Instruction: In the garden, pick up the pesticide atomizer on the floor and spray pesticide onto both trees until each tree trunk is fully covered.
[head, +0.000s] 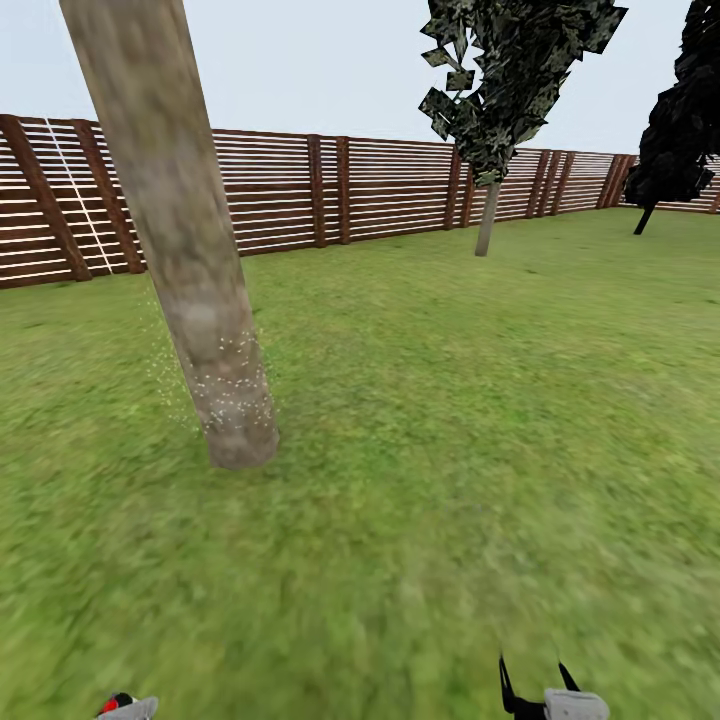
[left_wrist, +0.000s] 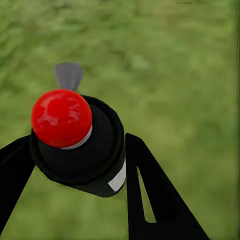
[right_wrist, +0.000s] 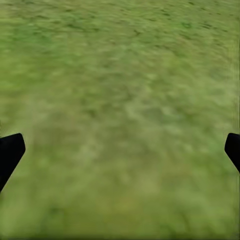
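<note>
My left gripper (left_wrist: 77, 162) is shut on the pesticide atomizer (left_wrist: 82, 150), a small black bottle with a round red cap, a grey nozzle and a white label. Its black fingers (left_wrist: 145, 185) press on both sides of the bottle. In the head view the bottle's red cap (head: 118, 702) peeks in at the bottom left. The near tree trunk (head: 190, 260) leans up at the left, thick and mottled grey-tan. Fine white pesticide specks (head: 225, 385) dot its lower part. A second tree (head: 487, 215) stands far back by the fence. My right gripper (right_wrist: 120, 150) is open over grass, also low in the head view (head: 537, 688).
A brown slatted fence (head: 380, 190) rings the lawn at the back. A dark bushy tree (head: 680, 120) stands at the far right. Grass (head: 450, 450) stretches between the near trunk and the far tree.
</note>
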